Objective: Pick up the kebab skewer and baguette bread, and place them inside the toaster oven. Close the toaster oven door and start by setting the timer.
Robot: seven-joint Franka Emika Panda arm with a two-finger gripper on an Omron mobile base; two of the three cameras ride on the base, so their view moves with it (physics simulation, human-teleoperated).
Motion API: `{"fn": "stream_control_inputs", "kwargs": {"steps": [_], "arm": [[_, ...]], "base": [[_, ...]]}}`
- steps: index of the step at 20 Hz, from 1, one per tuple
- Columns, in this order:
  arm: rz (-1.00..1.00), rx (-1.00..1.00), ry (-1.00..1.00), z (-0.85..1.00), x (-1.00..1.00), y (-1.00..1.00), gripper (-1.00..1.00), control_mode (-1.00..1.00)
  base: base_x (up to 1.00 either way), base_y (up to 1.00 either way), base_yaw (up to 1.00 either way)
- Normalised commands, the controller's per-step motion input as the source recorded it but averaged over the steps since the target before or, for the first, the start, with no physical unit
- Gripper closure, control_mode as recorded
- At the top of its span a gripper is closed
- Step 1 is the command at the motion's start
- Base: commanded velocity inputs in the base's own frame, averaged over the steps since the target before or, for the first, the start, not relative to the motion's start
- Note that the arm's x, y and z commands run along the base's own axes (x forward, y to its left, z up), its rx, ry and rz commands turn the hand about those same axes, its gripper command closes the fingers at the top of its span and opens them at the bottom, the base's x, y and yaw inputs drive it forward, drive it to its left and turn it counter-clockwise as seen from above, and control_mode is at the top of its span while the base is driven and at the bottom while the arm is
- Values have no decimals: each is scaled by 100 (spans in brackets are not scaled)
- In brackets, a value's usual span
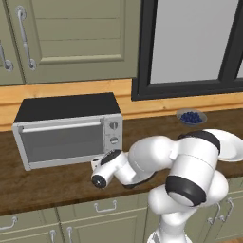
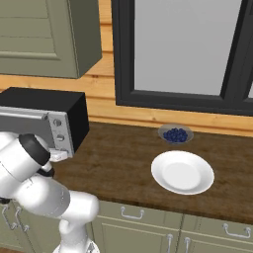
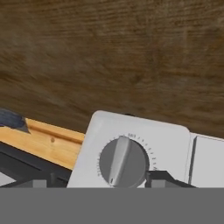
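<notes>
The toaster oven (image 1: pixel 66 107) stands on the counter at the left, and its door (image 1: pixel 61 140) is up and closed. My gripper (image 1: pixel 96 163) is at the oven's lower right corner, by the knob column (image 1: pixel 114 133), and also shows as (image 2: pixel 59 155). In the hand view a round grey timer knob (image 3: pixel 124 162) on the white panel (image 3: pixel 175 144) lies between my finger tips (image 3: pixel 164 178). The jaws stand open on either side of the knob, with a gap on one side. The kebab skewer and baguette bread are hidden.
A small bowl of dark blue berries (image 1: pixel 191 117) (image 2: pixel 175 134) sits near the window. A white plate (image 2: pixel 183 171) lies on the brown counter to the right of the arm. Cabinets hang above the oven.
</notes>
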Motion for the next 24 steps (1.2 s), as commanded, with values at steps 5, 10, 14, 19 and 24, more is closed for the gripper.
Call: {"fn": "stream_control_inputs", "kwargs": {"steps": [5,10,14,19,24], "arm": [[0,0,0,-15,0,-24,-100,-100],[0,0,0,-25,0,-2,-100,-100],[0,0,0,-34,0,0,100,-100],[0,0,0,-44,0,-5,100,-100],[0,0,0,-45,0,-25,100,-100]], "base": [[0,0,0],[0,0,0],[0,0,0],[0,0,0],[0,0,0]]}}
